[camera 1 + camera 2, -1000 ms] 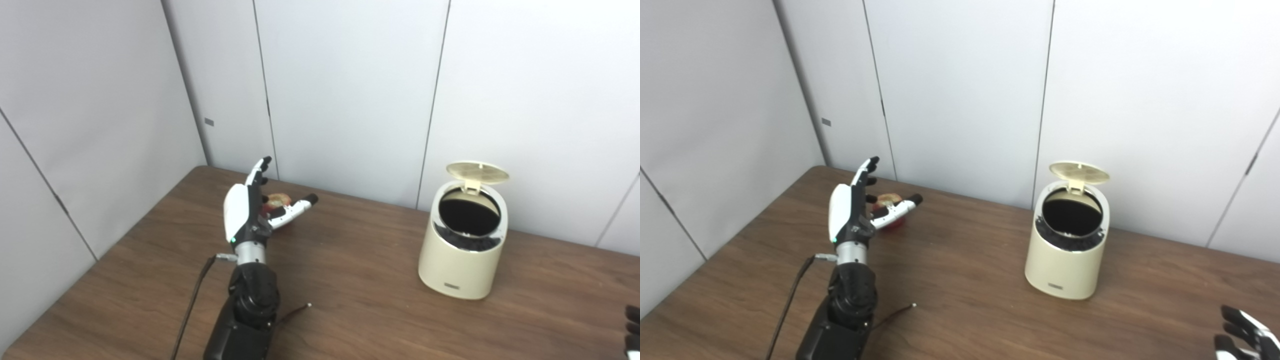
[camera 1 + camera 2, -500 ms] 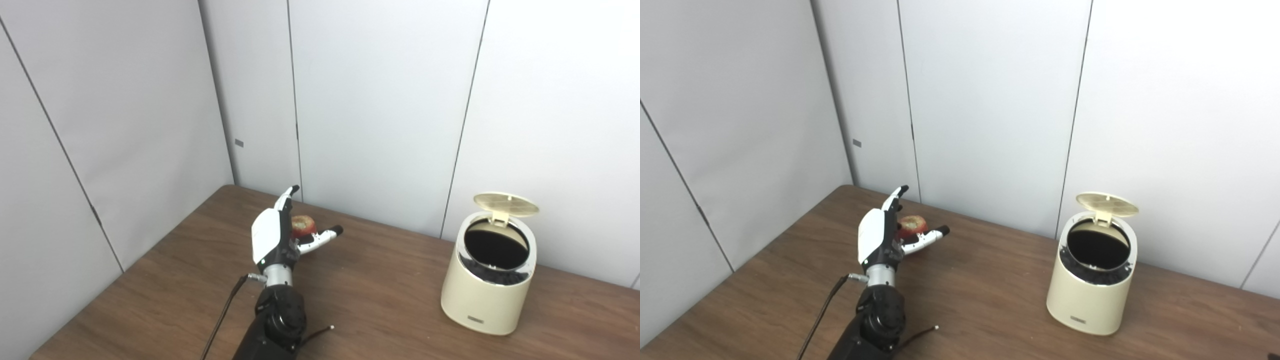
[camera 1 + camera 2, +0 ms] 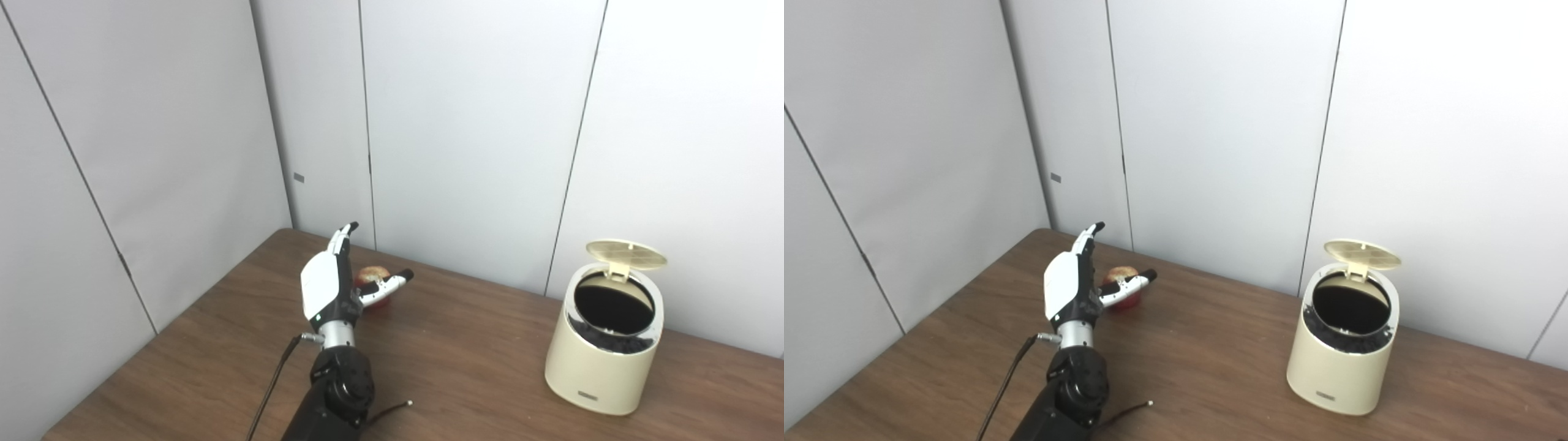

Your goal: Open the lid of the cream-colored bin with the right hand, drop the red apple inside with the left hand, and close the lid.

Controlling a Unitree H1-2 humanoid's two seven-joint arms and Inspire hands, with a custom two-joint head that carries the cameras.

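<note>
In the left eye view the left hand stands edge-on over the far left part of the bench, fingers stretched up and apart, thumb pointing right, grasping nothing. The red apple sits on the bench just behind the thumb, close against the palm, though contact cannot be made out. The whole picture has slid since a second ago, so the head has turned; against the apple, however, the hand has crept in from the near side until the fruit lies in its crook. The cream-colored bin stands well apart to the right with its lid already tipped up at the far rim, the dark mouth open. The right hand, whose fingertips showed at the lower right edge a second ago, is now out of sight, so its state cannot be told. In the right eye view the same scene repeats: the released left hand beside the apple, the bin open. The lid step looks done; the grasp seems imminent.
</note>
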